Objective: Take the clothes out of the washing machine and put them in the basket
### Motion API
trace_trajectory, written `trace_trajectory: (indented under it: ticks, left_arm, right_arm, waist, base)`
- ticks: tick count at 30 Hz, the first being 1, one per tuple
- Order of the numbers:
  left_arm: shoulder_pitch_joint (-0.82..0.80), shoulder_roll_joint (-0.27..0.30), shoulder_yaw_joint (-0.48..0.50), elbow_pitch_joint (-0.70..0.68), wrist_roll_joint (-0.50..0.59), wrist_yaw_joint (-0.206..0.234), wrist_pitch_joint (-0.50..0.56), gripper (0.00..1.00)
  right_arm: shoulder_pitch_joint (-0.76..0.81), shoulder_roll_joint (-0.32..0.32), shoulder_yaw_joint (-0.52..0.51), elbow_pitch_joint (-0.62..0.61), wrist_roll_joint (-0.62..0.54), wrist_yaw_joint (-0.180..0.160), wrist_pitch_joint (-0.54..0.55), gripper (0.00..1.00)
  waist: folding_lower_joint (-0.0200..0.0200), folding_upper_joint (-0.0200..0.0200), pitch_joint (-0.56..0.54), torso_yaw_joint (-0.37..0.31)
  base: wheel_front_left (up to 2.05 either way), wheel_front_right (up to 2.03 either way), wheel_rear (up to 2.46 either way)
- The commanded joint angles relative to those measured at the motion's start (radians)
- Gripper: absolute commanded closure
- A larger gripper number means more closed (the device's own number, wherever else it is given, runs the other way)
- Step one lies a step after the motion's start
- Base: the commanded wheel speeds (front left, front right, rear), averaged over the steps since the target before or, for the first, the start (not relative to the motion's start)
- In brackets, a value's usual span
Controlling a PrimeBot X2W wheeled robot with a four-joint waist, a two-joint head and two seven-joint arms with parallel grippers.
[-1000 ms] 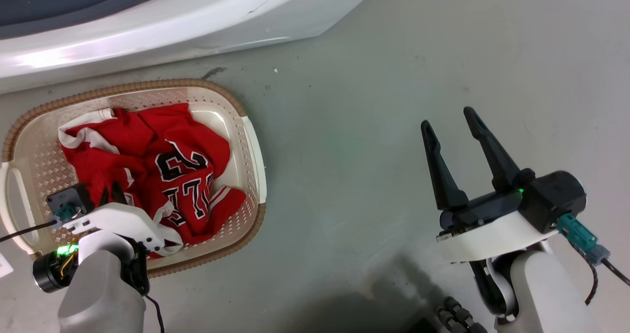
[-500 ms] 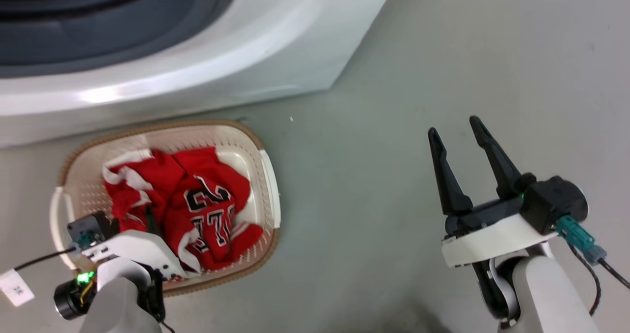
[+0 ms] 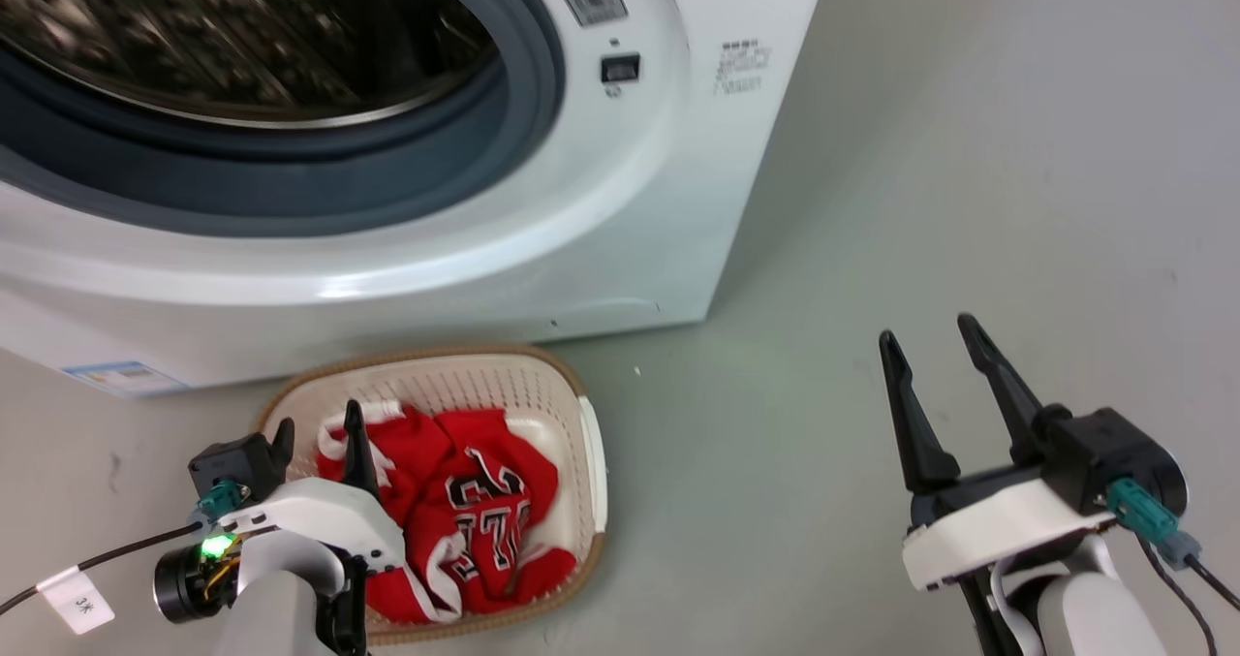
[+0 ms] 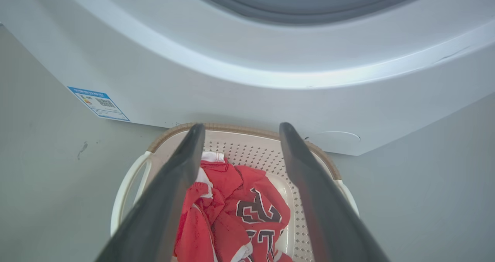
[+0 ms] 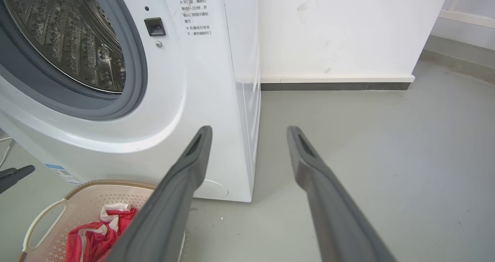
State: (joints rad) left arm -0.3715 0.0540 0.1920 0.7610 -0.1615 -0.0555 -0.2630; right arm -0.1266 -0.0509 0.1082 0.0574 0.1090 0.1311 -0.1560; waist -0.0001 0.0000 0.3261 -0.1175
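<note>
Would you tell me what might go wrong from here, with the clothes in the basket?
The left gripper hangs open over the clothes in the basket; its fingers might snag fabric when the arm moves. The washing machine drum is partly out of frame, so a leftover garment could be missed.

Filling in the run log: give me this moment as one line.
clothes: in basket | washing machine: porthole open | left gripper: open, empty, over basket | right gripper: open, empty, over floor
</note>
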Motion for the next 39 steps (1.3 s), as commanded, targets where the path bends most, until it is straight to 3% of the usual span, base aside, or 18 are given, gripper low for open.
trace_trajectory:
  ticks: [1, 4, 8, 17, 28, 39]
  left_arm:
    - [0.022, -0.002, -0.012, -0.029, -0.003, -0.006, -0.003, 0.0]
    - [0.041, -0.004, -0.059, -0.106, -0.021, -0.013, -0.003, 0.0]
    - [0.073, -0.004, -0.124, -0.219, -0.038, 0.01, -0.003, 0.0]
    - [0.142, -0.004, -0.218, -0.429, 0.046, 0.053, -0.003, 0.0]
    - [0.256, 0.006, -0.264, -0.512, 0.094, 0.054, -0.003, 0.0]
    - [0.327, 0.002, -0.304, -0.567, 0.079, 0.065, 0.017, 0.0]
  right_arm:
    - [0.024, 0.002, -0.007, -0.009, -0.008, -0.001, 0.006, 0.0]
    - [0.052, 0.001, -0.021, -0.017, -0.014, -0.001, 0.021, 0.0]
    - [0.083, 0.002, -0.036, -0.032, -0.025, -0.001, 0.04, 0.0]
    - [0.145, 0.002, -0.058, -0.054, -0.039, -0.001, 0.065, 0.0]
    - [0.222, 0.002, -0.066, -0.069, -0.049, -0.001, 0.081, 0.0]
    - [0.235, 0.002, -0.078, -0.094, -0.051, -0.001, 0.087, 0.0]
  waist:
    - [0.0001, 0.0, -0.066, 0.031]
    - [0.0001, 0.0, -0.11, 0.044]
    - [0.0001, 0.0, -0.16, 0.056]
    - [0.0001, 0.0, -0.248, 0.072]
    - [0.0001, 0.0, -0.326, 0.111]
    - [0.0001, 0.0, -0.336, 0.139]
  base:
    - [0.0, 0.0, 0.0]
    - [0.0, 0.0, 0.0]
    - [0.0, 0.0, 0.0]
    - [0.0, 0.0, 0.0]
    - [0.0, 0.0, 0.0]
    - [0.0, 0.0, 0.0]
